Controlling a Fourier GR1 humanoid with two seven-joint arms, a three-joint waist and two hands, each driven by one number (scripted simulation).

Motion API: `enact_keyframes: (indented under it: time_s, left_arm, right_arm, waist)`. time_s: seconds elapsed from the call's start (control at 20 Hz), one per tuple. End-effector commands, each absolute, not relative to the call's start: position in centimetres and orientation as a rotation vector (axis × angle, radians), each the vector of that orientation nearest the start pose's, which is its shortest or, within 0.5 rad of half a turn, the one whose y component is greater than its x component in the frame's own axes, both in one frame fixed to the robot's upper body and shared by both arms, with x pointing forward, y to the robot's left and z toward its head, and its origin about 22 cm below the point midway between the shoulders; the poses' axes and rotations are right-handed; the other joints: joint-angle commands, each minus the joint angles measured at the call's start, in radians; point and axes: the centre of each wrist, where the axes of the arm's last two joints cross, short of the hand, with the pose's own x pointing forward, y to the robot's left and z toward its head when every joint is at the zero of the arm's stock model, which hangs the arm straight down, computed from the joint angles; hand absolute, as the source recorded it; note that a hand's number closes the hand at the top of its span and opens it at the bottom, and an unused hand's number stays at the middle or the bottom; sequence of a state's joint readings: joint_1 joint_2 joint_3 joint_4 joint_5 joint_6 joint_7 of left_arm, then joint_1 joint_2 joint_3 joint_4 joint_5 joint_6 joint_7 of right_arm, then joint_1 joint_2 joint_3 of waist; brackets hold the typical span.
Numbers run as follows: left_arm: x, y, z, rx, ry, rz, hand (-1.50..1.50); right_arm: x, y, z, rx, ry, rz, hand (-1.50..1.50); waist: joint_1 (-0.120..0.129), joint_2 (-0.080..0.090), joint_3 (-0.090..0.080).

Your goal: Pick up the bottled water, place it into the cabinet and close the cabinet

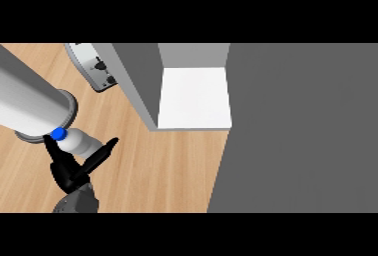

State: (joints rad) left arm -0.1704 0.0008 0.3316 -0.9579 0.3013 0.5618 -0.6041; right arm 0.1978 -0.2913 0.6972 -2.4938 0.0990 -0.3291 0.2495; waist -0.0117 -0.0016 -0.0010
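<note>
Black fingers [62, 159] are open beside a bottled water [78, 142] at the lower left of the frame, with a thumb sticking out toward the right of the bottle's body, but the hand [74, 172] is open, not gripping the bottle. The hand's dark base is coming in from the lower edge at the lower left, but which of the robot's two hands it is cannot be told from this view. The bottle is pale and translucent, with a blue cap [58, 133] pointing toward the upper left, and it is standing upright on the light wooden counter [162, 170]. The cap is showing just beside the round base of a thick grey cylinder [29, 102] that is standing on the counter at the left side of the frame. At the upper centre of the frame the cabinet [193, 97] is standing open, showing a white shelf floor between a grey side wall on its left and a broad dark grey panel [303, 130] that is filling the whole right side of the frame. The bottle is sitting well apart from the cabinet's opening, down and to the left of it. A grey toaster [94, 65] is showing at the upper left, just beside the cabinet's left wall.
</note>
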Motion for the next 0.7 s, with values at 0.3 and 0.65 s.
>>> enact_keyframes:
  time_s: [0.3,0.65]
  left_arm:
    - [24.5,27.2,-13.8,0.671,-1.530,0.749,-1.50]
    - [24.9,27.1,-14.4,0.596,-1.596,0.767,-1.50]
  right_arm:
    - [8.1,-15.9,18.0,0.311,-1.984,0.227,-1.50]
    - [7.4,-15.0,17.2,0.304,-1.986,0.195,-1.50]
  waist:
    - [-0.001,0.000,-0.001]
    - [-0.010,-0.002,-0.001]
